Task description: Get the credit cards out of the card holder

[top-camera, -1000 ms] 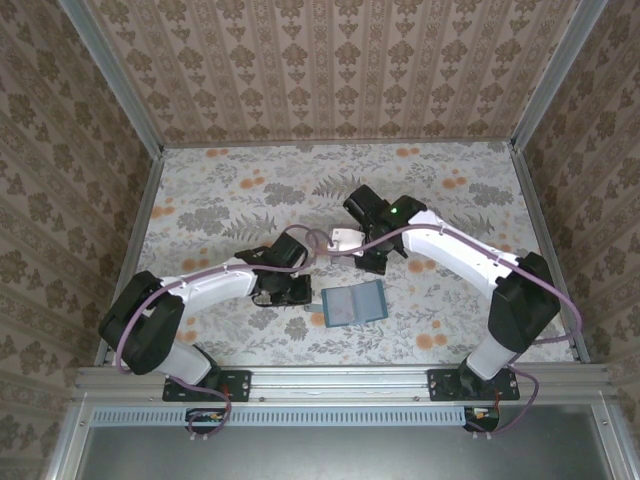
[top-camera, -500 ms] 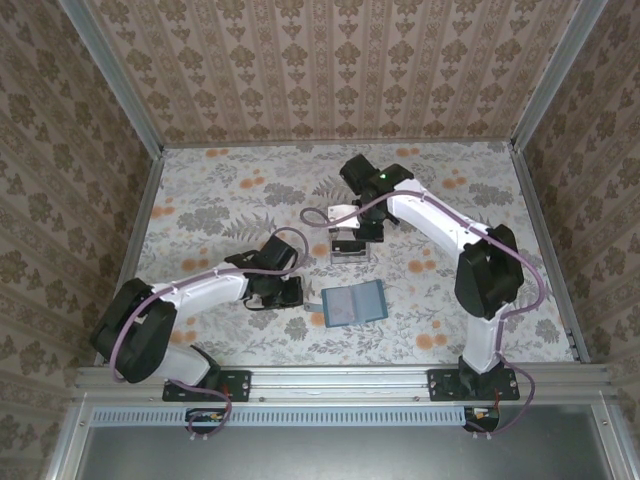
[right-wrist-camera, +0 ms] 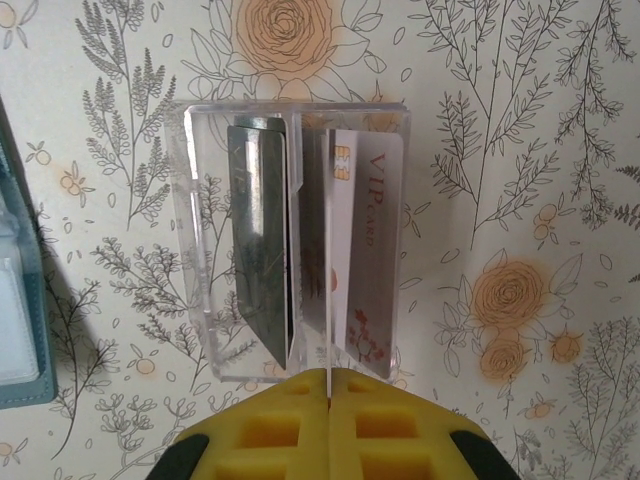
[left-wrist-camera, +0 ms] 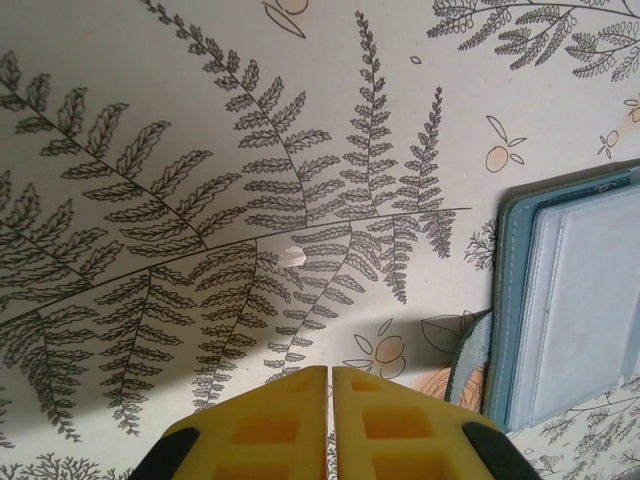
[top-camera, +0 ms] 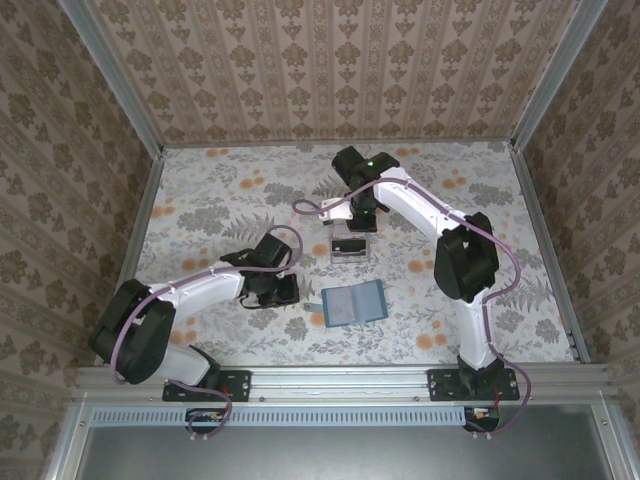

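A: What had changed in the last second?

B: The right gripper (right-wrist-camera: 328,385) had carried a pale card over the table (top-camera: 200,200). Now the credit cards (right-wrist-camera: 365,250) stood in the clear tray (right-wrist-camera: 200,250), and its jaws still held the pale card, over the tray.

A: So one more was out?

B: I judged so. The card holder (top-camera: 353,303) lay open nearer the arms; whether cards remained inside, I could not tell.

A: And their direction?

B: On edge, long axis left to right across the table. The left gripper (left-wrist-camera: 330,372) was slightly open, empty, beside the holder.
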### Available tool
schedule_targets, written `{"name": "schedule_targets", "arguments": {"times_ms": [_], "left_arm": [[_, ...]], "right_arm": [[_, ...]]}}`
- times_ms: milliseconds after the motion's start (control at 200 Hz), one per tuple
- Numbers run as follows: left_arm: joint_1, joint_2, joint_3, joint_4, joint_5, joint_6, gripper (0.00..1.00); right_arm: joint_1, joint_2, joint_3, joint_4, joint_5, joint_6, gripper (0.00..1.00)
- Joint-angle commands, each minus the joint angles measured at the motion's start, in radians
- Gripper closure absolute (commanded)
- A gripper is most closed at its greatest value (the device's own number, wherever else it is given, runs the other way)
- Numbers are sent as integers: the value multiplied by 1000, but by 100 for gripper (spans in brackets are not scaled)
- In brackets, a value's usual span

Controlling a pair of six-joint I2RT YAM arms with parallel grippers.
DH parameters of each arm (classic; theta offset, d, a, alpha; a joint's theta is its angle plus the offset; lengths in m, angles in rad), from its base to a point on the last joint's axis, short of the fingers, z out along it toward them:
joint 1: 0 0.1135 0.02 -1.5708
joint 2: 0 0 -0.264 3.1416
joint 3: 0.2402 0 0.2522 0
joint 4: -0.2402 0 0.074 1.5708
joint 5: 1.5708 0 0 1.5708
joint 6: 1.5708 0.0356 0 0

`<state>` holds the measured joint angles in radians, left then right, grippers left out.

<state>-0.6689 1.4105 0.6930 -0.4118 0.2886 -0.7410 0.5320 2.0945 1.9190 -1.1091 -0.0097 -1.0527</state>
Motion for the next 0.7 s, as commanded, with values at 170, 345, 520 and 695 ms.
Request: {"name": "schedule_targets", "arguments": {"times_ms": [170,345,520,695], "left_arm": [[21,-24,-19,-5,17,16,90],[25,-33,-27,-4,17,15,90],[28,-38,-26,-18,9,21,90],[28,-45,-20,-26,9,22,90]], "right_arm": [[-10,71,69,-76,-9,-30,100],[-10,93,88,-88,-18,-24,94],[-10,89,95,-35,38,2,85],[-10,64,94,-11,60,20,84]]}}
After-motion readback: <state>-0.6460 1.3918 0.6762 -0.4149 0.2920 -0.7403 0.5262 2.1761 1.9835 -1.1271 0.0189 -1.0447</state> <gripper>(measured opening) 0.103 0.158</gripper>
